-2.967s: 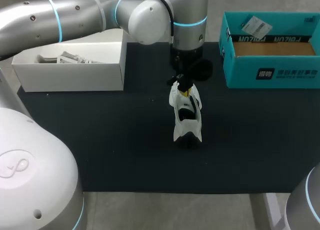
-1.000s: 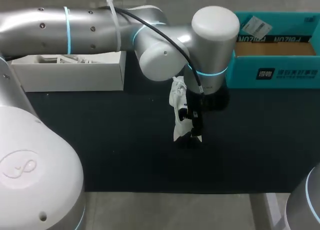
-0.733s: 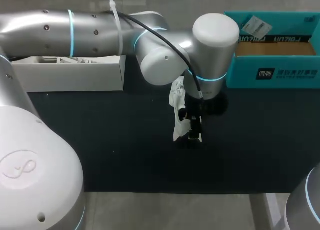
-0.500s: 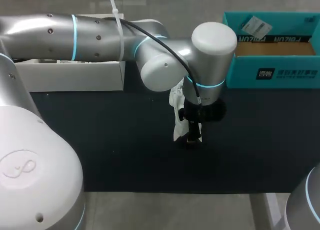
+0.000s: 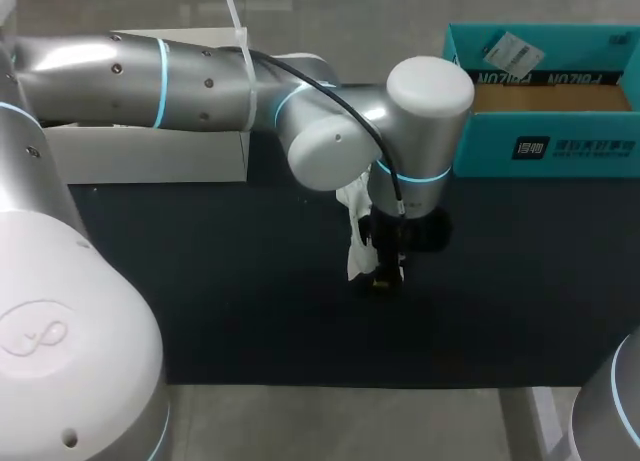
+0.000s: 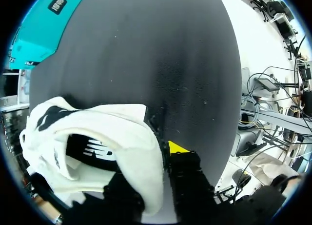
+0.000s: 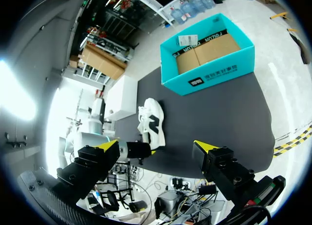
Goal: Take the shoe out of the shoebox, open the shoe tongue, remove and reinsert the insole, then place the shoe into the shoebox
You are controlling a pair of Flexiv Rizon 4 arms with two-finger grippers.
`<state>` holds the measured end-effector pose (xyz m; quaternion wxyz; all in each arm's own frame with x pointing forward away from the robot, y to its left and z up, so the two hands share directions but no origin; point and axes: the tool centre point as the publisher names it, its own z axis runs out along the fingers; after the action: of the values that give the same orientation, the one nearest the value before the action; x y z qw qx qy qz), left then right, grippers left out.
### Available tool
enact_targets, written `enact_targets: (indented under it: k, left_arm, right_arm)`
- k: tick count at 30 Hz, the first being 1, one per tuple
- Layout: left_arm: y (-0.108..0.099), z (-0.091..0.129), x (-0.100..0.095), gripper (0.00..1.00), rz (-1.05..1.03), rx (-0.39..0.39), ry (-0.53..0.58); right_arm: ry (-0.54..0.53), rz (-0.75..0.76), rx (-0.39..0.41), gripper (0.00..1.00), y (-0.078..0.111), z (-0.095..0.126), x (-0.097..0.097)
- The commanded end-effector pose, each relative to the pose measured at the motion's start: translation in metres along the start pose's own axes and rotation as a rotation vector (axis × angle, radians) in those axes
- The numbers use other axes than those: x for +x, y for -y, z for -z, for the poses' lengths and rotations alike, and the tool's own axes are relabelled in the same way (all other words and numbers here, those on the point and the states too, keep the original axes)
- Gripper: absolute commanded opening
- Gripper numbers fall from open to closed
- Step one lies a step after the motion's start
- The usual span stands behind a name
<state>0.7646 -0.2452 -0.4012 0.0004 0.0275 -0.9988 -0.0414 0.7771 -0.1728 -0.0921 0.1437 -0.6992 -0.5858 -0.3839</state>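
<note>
head looks down, left wrist close, right wrist far, sharing shoe (image 7: 152,121).

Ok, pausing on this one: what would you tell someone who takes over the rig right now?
Left pincer: shut on the shoe, with the shoe's wall clamped between its fingers at one end, low over the table.
Right pincer: open, empty, held well back from the shoe.
Shoe: out of the teal shoebox, mid-table. The shoebox sits open at the far right.
Done: shoe taken out. A dark insole looks seated inside; whether it has already been out can't be told.
Left: at least putting the shoe back into the shoebox.
</note>
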Motion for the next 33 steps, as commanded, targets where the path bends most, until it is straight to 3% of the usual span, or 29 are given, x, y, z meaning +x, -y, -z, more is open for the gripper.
enact_targets:
  k: [1, 7, 11, 19, 29, 33]
  left_arm:
    - [-0.009, 0.021, 0.002, 0.0, 0.018, 0.006, -0.002]
    - [-0.014, 0.075, 0.004, 0.0, 0.091, 0.006, -0.029]
    - [-0.015, 0.103, 0.0, 0.0, 0.097, 0.071, -0.08]
    - [-0.026, 0.158, -0.005, 0.0, 0.007, 0.114, -0.037]
    - [-0.028, 0.2, -0.007, 0.0, -0.132, 0.099, -0.008]
    - [-0.028, 0.2, -0.007, 0.0, -0.132, 0.099, -0.008]
  right_arm:
    - [0.002, -0.002, 0.0, 1.0, 0.0, -0.001, 0.0]
    - [0.002, -0.002, 0.0, 1.0, 0.0, -0.001, 0.0]
    - [0.002, -0.002, 0.0, 1.0, 0.0, -0.001, 0.0]
    - [0.002, -0.002, 0.0, 1.0, 0.0, -0.001, 0.0]
    - [0.002, -0.002, 0.0, 1.0, 0.0, -0.001, 0.0]
    - [0.002, -0.002, 0.0, 1.0, 0.0, -0.001, 0.0]
